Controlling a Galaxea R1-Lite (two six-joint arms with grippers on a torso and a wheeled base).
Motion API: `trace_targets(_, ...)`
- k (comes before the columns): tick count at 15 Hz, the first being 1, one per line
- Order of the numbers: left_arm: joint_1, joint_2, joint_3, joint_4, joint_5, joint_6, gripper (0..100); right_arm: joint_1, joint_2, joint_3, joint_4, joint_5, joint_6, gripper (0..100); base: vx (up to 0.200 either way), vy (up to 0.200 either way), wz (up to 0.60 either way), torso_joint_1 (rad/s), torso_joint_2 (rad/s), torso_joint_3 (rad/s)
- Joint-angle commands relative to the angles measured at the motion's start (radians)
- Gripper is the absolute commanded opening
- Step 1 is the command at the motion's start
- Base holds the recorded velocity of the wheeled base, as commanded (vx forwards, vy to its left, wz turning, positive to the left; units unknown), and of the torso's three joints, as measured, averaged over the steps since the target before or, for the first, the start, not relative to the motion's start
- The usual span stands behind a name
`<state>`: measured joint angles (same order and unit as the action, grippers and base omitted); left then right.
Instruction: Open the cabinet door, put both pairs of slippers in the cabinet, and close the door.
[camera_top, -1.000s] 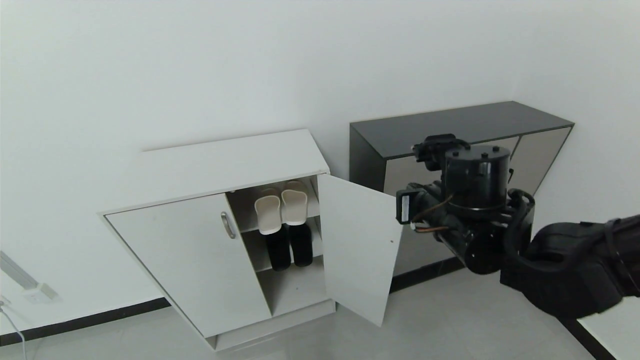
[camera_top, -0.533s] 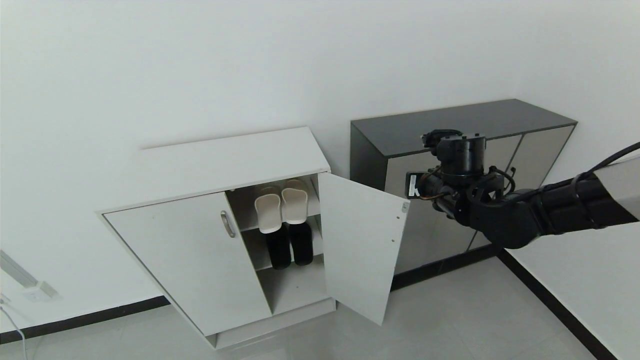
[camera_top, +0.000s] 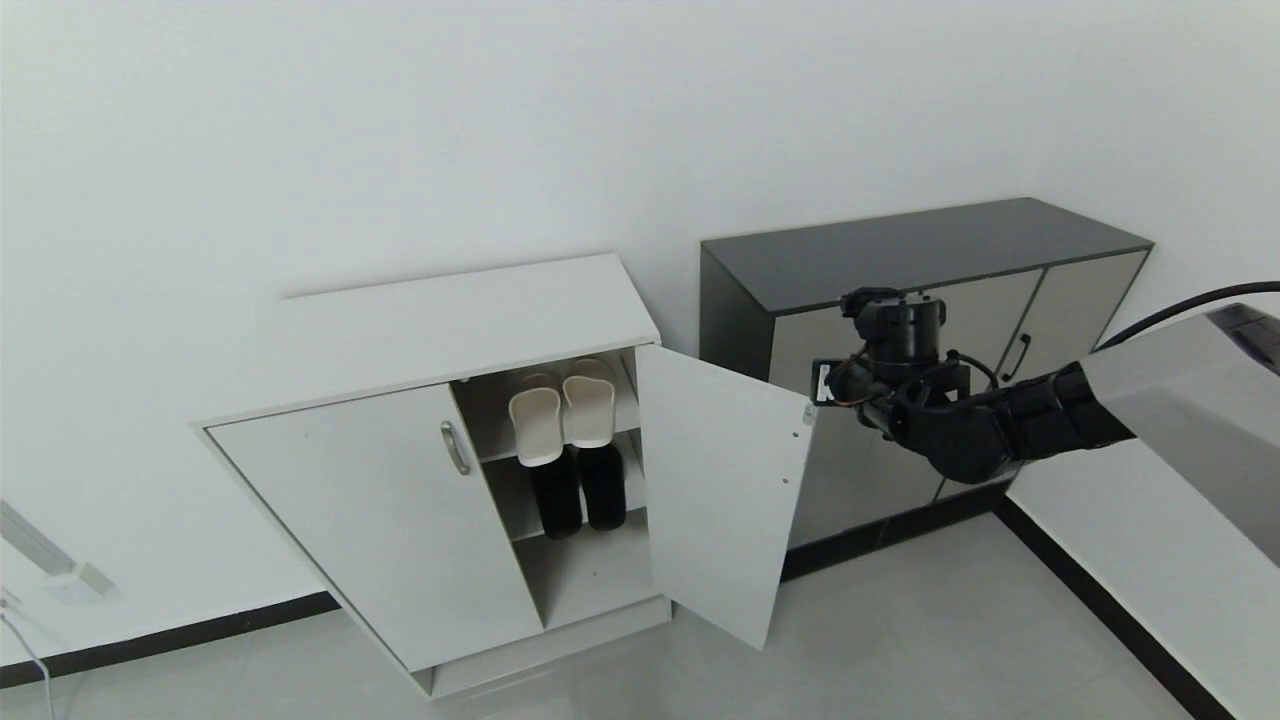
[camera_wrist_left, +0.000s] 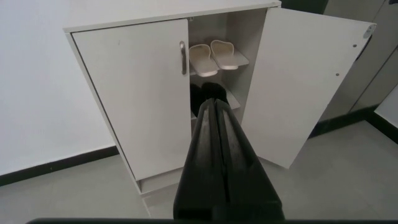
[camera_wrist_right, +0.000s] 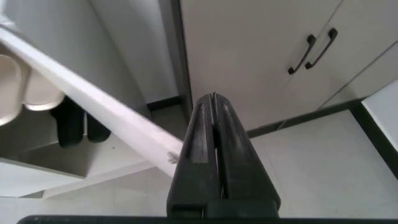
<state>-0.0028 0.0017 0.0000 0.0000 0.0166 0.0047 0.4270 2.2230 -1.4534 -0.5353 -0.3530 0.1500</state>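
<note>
- White wall behind, grey tiled floor below; 2 cabinets stand side by side against the wall.
- White cabinet: left door closed, with 1 metal handle near its inner edge. Right door swung out, well past a right angle to the cabinet front.
- Both pairs sit inside the open compartment. Cream slippers are on the upper shelf, side by side. Black slippers are on the shelf below, directly under the cream pair.
- Dark cabinet to the right of the white one, doors closed, black handles on its pale fronts.
- Right hand: held at the upper outer corner of the open door, on the side facing the dark cabinet. Fingers pressed together, nothing between them. In the right wrist view the door's top edge runs in under the fingers; contact with the door cannot be told. Both pairs lie well apart from this hand, beyond the door's width.
- Left hand: fingers pressed together, empty, aimed at the open compartment from well back. Black pair lies just past the fingertips in line of sight, cream pair above it.
</note>
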Motion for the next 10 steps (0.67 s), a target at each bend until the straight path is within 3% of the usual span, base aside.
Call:
trace_targets(1, 0.000, 0.000, 0.000, 0.000, 0.000, 0.000, 0, -0.011, 0.046, -0.022, 0.000, 0.000, 0.000, 0, 0.000, 0.000, 0.00, 0.000, 0.00, 0.000)
trace_targets(10, 0.000, 0.000, 0.000, 0.000, 0.000, 0.000, 0, -0.008, 0.087, -0.074, 0.001, 0.023, 0.045, 0, 0.000, 0.000, 0.00, 0.000, 0.00, 0.000)
